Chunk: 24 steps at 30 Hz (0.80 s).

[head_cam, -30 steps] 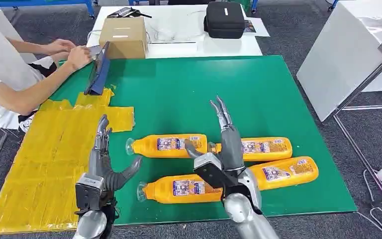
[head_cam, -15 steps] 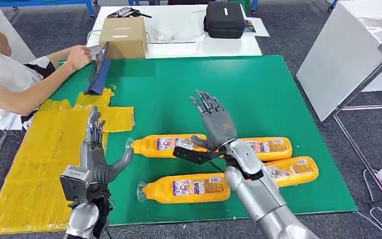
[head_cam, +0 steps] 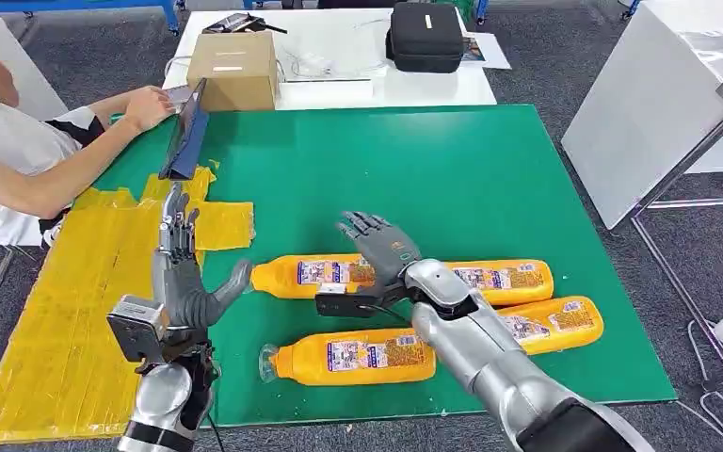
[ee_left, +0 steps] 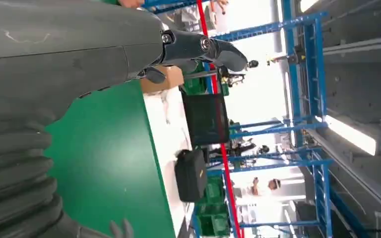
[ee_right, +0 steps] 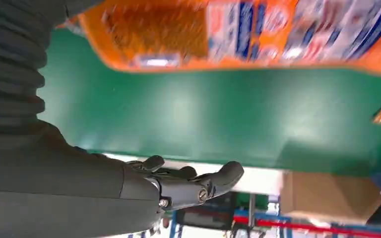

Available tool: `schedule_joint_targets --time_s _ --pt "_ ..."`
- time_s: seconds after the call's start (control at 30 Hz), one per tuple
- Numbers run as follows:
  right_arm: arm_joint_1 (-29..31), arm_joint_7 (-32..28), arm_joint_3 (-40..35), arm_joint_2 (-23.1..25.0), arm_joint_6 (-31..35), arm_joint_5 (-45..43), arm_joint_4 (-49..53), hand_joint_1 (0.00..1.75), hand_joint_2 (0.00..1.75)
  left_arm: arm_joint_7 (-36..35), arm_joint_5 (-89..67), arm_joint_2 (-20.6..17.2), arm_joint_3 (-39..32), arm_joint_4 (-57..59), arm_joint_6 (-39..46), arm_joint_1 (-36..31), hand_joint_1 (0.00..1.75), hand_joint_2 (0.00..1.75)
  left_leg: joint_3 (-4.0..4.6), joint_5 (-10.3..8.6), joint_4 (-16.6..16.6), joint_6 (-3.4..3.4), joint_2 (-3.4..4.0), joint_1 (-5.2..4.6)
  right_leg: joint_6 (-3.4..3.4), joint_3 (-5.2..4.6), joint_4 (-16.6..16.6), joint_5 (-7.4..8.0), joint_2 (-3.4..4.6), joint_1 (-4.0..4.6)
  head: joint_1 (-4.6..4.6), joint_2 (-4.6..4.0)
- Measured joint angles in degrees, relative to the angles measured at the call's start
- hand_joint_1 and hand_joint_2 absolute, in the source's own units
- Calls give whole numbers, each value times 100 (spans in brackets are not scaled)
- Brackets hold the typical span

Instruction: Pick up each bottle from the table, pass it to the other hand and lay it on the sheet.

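Several orange bottles lie on their sides on the green table (head_cam: 490, 179). One (head_cam: 311, 276) lies nearest the yellow sheet (head_cam: 66, 311), one (head_cam: 504, 279) to its right, one (head_cam: 348, 358) at the front, one (head_cam: 551, 322) at the front right. My right hand (head_cam: 377, 250) hovers palm down over the first bottle, fingers spread and holding nothing. The right wrist view shows a blurred orange bottle (ee_right: 278, 34) close by. My left hand (head_cam: 181, 278) stands upright at the sheet's edge, fingers apart, thumb close to that bottle's cap.
A person sits at the left with a hand (head_cam: 146, 108) by a dark tablet (head_cam: 186, 137) at the table's far left corner. Behind stand a cardboard box (head_cam: 232, 68) and a black case (head_cam: 425, 36) on a white table. A white table (head_cam: 650, 104) is at the right.
My right hand has tipped from upright to palm down and lowered over the bottle nearest the sheet. My left hand has shifted a little left and away from me. The person's arm moved.
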<state>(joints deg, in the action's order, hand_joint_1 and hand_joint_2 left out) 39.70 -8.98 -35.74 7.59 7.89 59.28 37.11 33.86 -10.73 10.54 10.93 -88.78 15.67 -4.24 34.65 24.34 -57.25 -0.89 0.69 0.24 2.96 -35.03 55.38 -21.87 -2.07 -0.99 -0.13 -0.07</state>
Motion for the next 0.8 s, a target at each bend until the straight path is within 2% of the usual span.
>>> schedule_joint_targets --time_s 0.37,0.63,0.67,0.7,0.73,0.77,0.8 --pt "165 -232 -107 149 -107 -251 -557 0 175 13 144 11 33 271 -7 -191 0 175 -1 0 0 0 1 0 0 0 0 0 0 0 0 0" --pt "347 376 -159 201 -300 -238 -994 3 175 13 203 33 72 463 -7 -319 0 175 -1 0 -1 0 0 0 0 0 0 0 0 0 0 0" --pt "368 431 -162 201 -299 -238 -1064 9 175 15 216 37 79 492 -7 -341 0 175 -1 0 -1 0 0 -1 0 0 0 0 0 -1 2 0" --pt "377 476 -162 201 -299 -238 -1127 35 175 15 227 42 79 520 -7 -360 0 175 -1 0 -2 0 0 -1 0 0 0 1 0 -1 0 0" --pt "380 518 -162 199 -299 -234 -1178 86 175 15 229 44 85 544 -7 -378 0 175 -1 0 -2 0 1 -1 0 0 0 1 1 -1 2 0" --pt "381 562 -162 197 -299 -210 -1230 94 175 15 236 44 92 564 -7 -394 0 175 -1 0 -2 0 1 -1 0 0 0 1 1 -1 0 0" --pt "381 588 -162 192 -297 -197 -1274 94 175 18 240 44 96 583 -7 -408 0 175 -1 0 -2 0 1 -1 0 0 0 1 0 -1 0 0"
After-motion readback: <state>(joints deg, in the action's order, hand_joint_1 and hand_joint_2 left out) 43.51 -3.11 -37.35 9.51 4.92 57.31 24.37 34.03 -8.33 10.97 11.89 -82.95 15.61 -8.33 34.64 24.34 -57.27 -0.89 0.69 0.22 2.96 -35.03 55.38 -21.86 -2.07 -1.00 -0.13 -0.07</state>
